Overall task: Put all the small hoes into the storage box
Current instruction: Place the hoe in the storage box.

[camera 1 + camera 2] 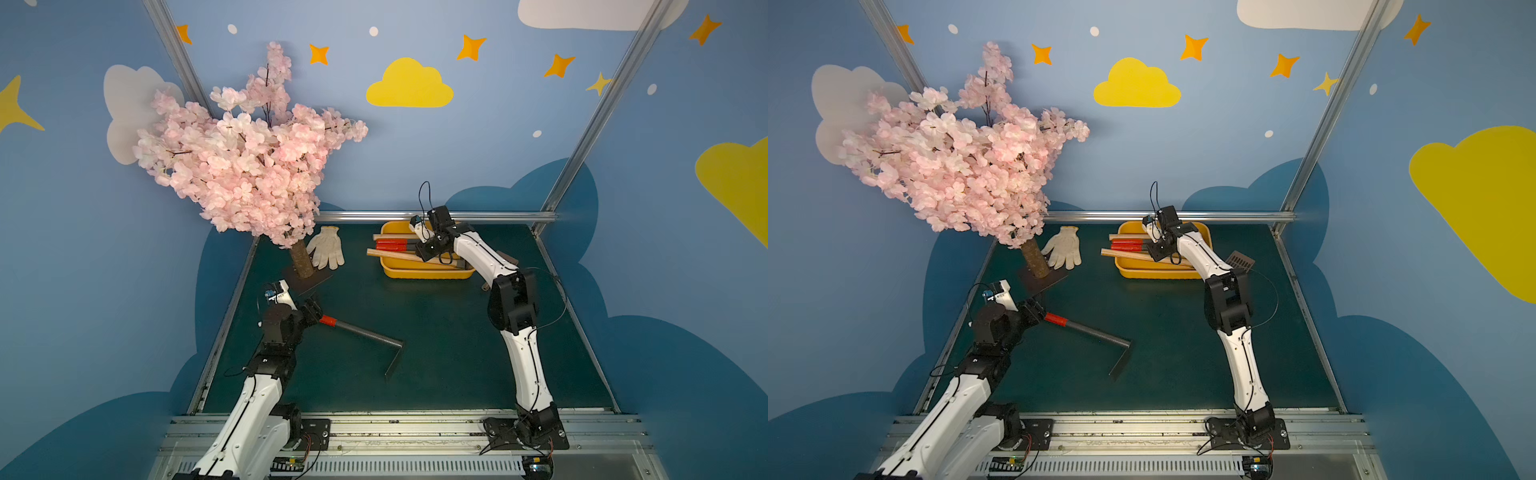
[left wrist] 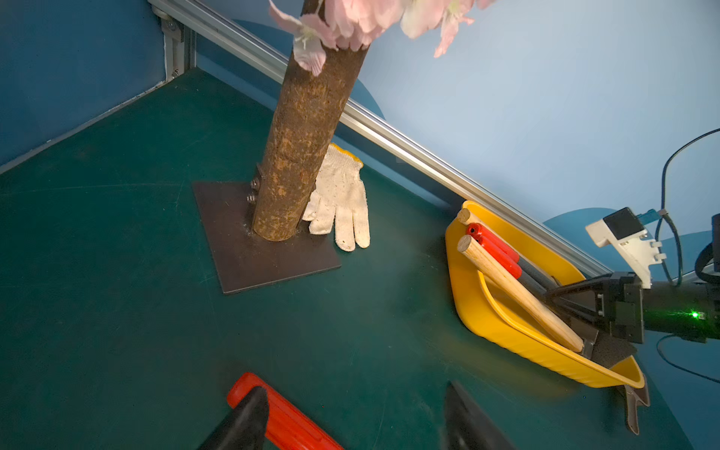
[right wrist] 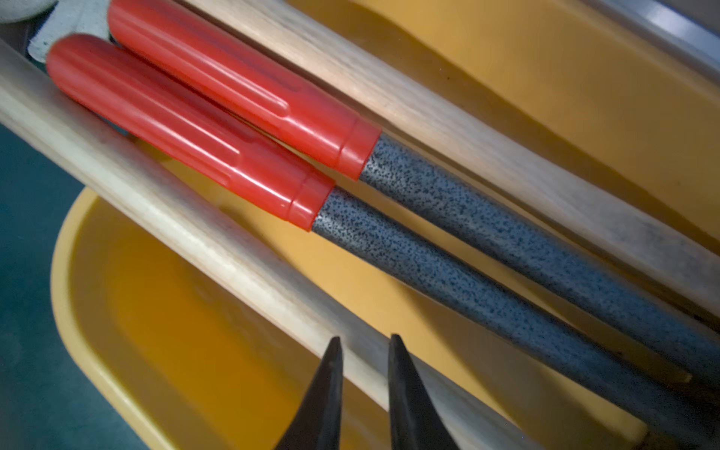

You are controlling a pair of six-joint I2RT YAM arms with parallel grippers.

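The left gripper (image 2: 355,387) stands wide open, low over the green table (image 1: 440,365). One finger (image 2: 245,420) sits right beside the red grip (image 2: 290,422) of the small hoe (image 1: 362,333), and nothing is clamped. The small hoe lies flat on the table, well apart from the storage box (image 1: 428,274), with its blade (image 1: 394,360) towards the middle.

The right gripper (image 3: 365,337) hovers inside the storage box, jaws narrow with a slim gap between the tips, just above a wooden handle (image 3: 218,249). Whether it touches the handle cannot be told. Two red-gripped tools (image 3: 187,128) lie there too. A white glove (image 1: 327,252) lies beside the blossom tree's trunk (image 2: 300,136).
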